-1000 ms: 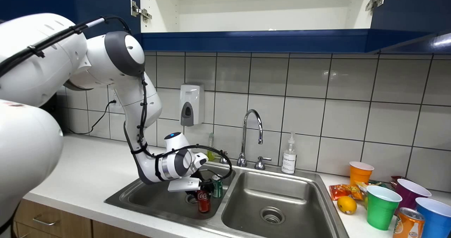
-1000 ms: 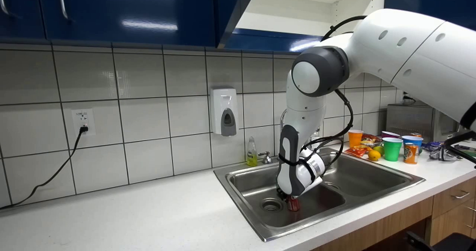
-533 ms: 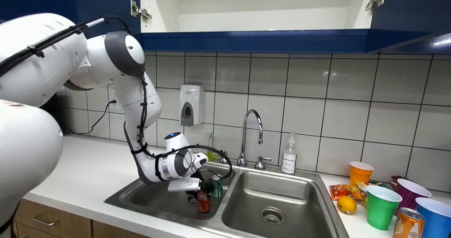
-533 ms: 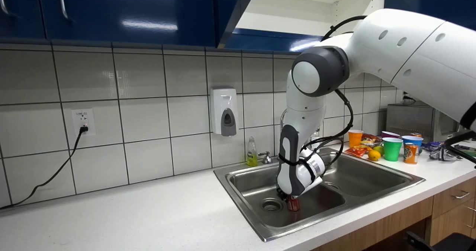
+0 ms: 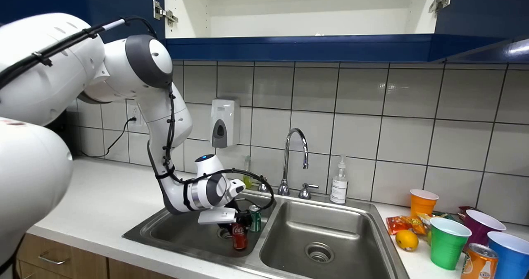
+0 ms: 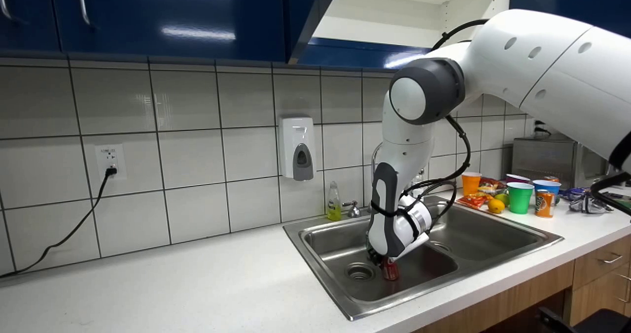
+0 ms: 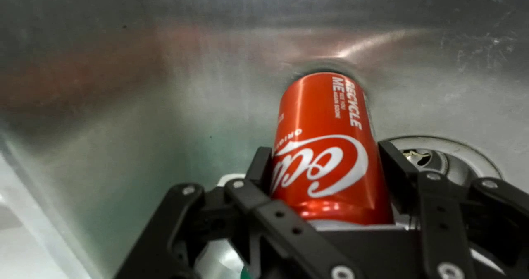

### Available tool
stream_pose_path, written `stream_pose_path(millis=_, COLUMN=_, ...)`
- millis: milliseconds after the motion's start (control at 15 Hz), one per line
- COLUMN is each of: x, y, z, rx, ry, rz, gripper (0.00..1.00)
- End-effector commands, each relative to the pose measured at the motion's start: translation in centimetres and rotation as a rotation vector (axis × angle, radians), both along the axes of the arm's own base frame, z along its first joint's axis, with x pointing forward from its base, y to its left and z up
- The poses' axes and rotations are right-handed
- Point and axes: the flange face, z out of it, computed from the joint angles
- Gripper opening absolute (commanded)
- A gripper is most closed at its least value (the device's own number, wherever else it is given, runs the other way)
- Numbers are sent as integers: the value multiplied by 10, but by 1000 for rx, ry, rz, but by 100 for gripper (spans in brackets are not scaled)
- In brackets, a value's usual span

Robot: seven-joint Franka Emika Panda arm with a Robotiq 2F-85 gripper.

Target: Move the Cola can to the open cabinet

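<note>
The Cola can (image 5: 239, 237) is red with white lettering and is low in the left sink basin in an exterior view. It also shows in an exterior view (image 6: 391, 271) under the wrist. In the wrist view, my gripper (image 7: 324, 155) has one black finger on each side of the Cola can (image 7: 324, 109), both against its sides near the top end. Whether the base touches the basin is unclear. The open cabinet (image 5: 310, 20) has a white interior and dark blue fronts, high above the sink; it also shows in an exterior view (image 6: 379, 29), partly behind the arm.
A green can (image 5: 256, 220) is beside the gripper in the same basin. A faucet (image 5: 286, 163), a pump bottle (image 5: 339, 188) and a wall dispenser (image 5: 225, 124) line the back. Cups such as a green one (image 5: 448, 246) and an orange can (image 5: 479, 262) are at right.
Over the last half second, the arm has shifted slightly right, its elbow slightly up. The Cola can and the gripper have barely moved. Before that, nothing visibly moved.
</note>
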Motion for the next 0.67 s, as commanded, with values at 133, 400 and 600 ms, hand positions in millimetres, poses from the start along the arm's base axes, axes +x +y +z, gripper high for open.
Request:
stream_pose_path(millis=133, x=-3, y=-8, z=20, rx=22, ry=52, rz=35, gripper=41)
stream_pose_path(millis=400, x=-3, y=-12, z=28, rx=22, ry=59, rz=41, gripper=41)
stream_pose_path(millis=600, x=-2, y=-12, z=33, rx=21, ry=55, rz=51, gripper=41)
